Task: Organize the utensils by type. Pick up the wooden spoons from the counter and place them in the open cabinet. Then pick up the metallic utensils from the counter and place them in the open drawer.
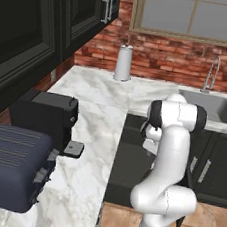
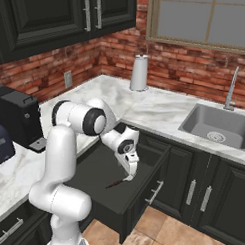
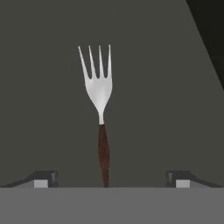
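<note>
A fork (image 3: pixel 99 94) with a silver pronged head and a dark reddish handle lies flat on the bottom of the open drawer (image 3: pixel 166 87). My gripper (image 3: pixel 111 179) hangs just above it, open, its fingertips (image 3: pixel 43 178) spread wide on either side of the handle without touching it. Seen from the right base, the gripper (image 2: pixel 128 177) reaches down into the drawer (image 2: pixel 100 169), with the fork (image 2: pixel 114 183) just beside its tips. The arm hides the hand in the left base view, where the drawer (image 1: pixel 130 158) is pulled out below the counter (image 1: pixel 93 128). The wooden spoons are out of view.
A toaster (image 1: pixel 8 165) and a black coffee machine (image 1: pixel 45 114) stand on the left counter. A paper towel roll (image 2: pixel 139 72) stands by the brick wall. The steel sink (image 2: pixel 219 125) lies to the right. Black upper cabinets (image 2: pixel 58 17) hang above.
</note>
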{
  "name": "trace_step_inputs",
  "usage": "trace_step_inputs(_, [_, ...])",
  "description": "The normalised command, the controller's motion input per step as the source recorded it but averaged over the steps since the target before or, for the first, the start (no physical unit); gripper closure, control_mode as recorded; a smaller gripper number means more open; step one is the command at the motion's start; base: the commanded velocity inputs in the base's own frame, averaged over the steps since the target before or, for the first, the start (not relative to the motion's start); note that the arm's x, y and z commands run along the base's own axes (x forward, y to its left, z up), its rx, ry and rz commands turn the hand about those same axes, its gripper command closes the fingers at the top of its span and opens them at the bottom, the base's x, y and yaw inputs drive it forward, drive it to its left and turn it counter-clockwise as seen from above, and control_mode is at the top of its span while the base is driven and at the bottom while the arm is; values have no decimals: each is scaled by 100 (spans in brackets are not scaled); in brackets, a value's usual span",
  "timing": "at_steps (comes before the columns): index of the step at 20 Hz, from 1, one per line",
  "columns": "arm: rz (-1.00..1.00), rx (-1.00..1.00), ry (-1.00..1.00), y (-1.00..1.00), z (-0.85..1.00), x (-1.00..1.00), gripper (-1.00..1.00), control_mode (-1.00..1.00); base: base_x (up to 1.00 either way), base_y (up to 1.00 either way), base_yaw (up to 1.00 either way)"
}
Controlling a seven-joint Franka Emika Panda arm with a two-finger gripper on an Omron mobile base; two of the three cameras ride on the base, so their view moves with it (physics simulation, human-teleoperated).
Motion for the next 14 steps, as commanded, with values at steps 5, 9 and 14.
trace_step_inputs(5, [20, 0, -3, 0, 99, -27, -100, -100, 0, 0, 0])
trace_step_inputs(9, [24, 0, -5, 0, 100, -25, -100, -100, 0, 0, 0])
trace_step_inputs(14, [25, 0, -7, 0, 100, -18, -100, -100, 0, 0, 0])
